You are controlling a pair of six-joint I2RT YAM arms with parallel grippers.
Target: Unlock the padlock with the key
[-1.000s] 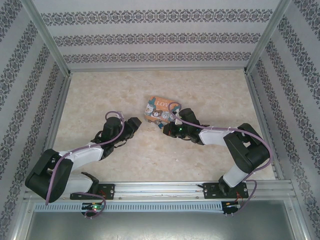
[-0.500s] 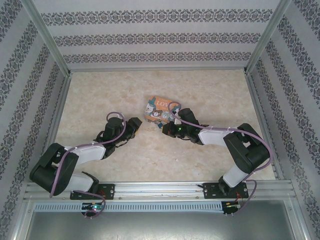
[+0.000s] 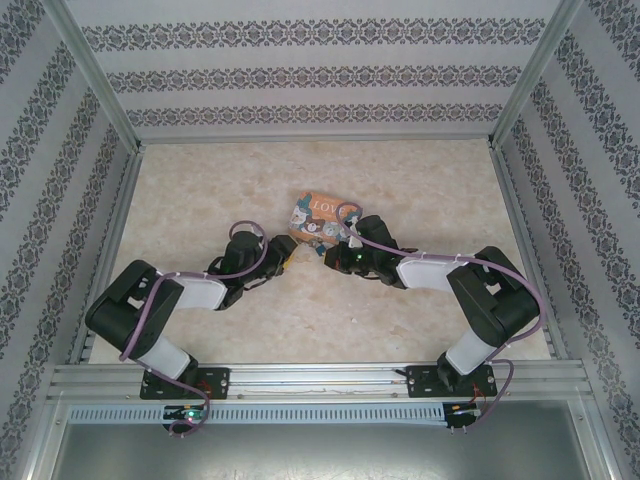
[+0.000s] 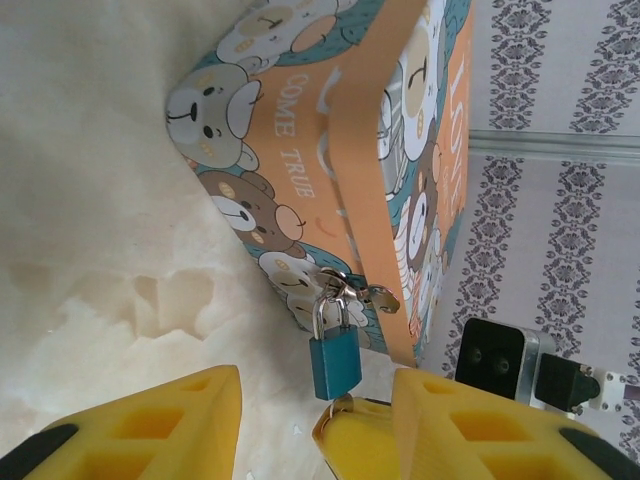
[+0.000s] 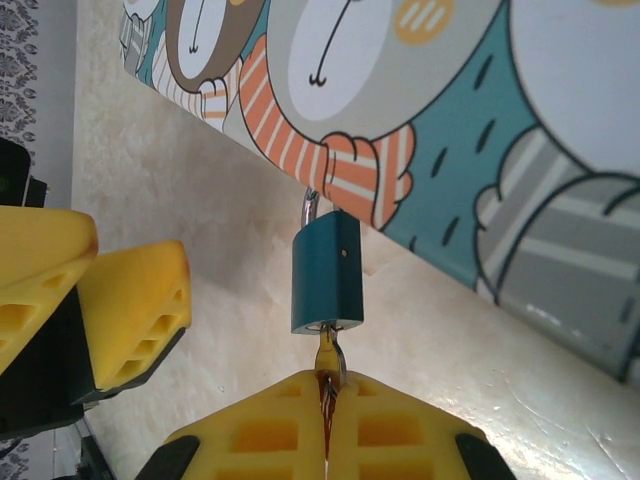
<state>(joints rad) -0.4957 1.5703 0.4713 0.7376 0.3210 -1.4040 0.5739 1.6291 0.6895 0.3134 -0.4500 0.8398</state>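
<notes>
The right gripper (image 5: 327, 385) has its yellow pads pressed together on the key (image 5: 327, 352), pinching its head so that the blade runs straight out from the fingertips into the underside of the padlock (image 5: 327, 272). The teal lock body therefore sits just ahead of that gripper, in line with its closed fingers, and its thin silvery shackle (image 4: 331, 305) loops through the metal hasp (image 4: 352, 288) on the edge of the cartoon-bear tin box (image 4: 335, 140) beyond it (the one lettered "LOVE" and "COME TRUE"). The box rests on the pale marbled tabletop (image 4: 100, 200), on the far side of both sets of fingers. The left gripper (image 4: 316, 392) faces the same spot from the other side with its jaws standing apart; the padlock hangs in the gap ahead of it, between the two yellow fingertips, and appears to touch neither of them. The tip of the right gripper lies just inside the left gripper's right-hand finger, close against it. From above, the two grippers meet nose to nose at the box's near edge, where the lock shows as a small teal-blue block.
</notes>
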